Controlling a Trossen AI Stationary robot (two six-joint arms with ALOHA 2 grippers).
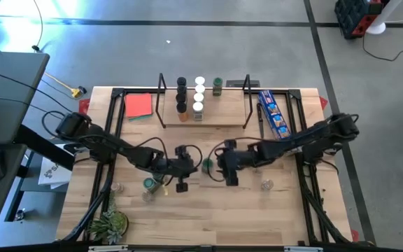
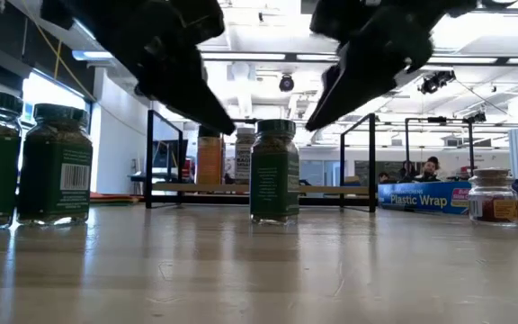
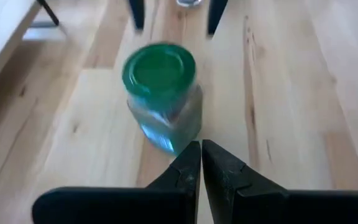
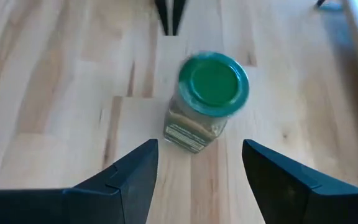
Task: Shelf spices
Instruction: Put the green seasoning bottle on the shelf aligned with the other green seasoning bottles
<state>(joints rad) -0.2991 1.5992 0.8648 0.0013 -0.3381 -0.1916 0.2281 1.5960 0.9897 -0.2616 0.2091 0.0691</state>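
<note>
Left arm: reaches in from the left edge of the worktop, bent toward the middle, wrist pitched down.
Left gripper (image 1: 192, 164): near the middle, above the worktop surface; fingers (image 3: 188, 168) pressed together at the tips, nothing between them.
Right arm: reaches in from the right edge, elbow high, forearm slanting in toward the middle.
Right gripper (image 1: 214, 165): faces the left gripper, just beside it; fingers (image 4: 135, 171) about half open, holding nothing.
</note>
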